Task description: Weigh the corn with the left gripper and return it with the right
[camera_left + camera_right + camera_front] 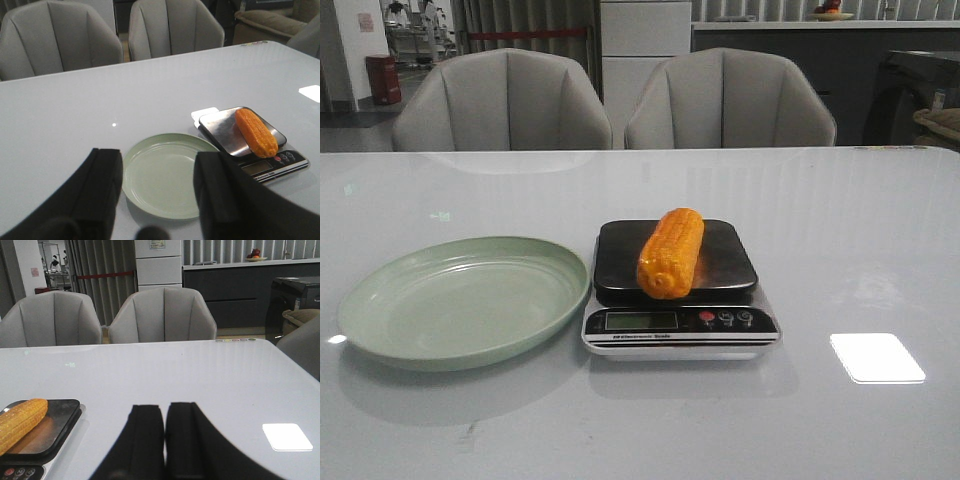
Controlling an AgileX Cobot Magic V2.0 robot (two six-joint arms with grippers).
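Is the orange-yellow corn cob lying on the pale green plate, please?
No, the orange-yellow corn cob lies on the black-topped scale; the pale green plate holds nothing.

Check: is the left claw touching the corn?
Apart. In the left wrist view the left claw hangs open above the plate, and the corn lies alone on the scale.

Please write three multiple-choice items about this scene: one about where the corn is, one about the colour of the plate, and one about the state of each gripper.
1. Where does the corn lie?
A. on the plate
B. on the scale
C. on the bare table

2. What colour is the plate?
A. pale green
B. red
C. black

3. How do the grippers stand?
A. both open
B. left gripper shut, right open
C. left gripper open, right shut

Answers: 1 B, the corn rests on the scale platform. 2 A, the plate is pale green. 3 A, the left gripper fingers are spread apart, and the right gripper fingers are partly open.
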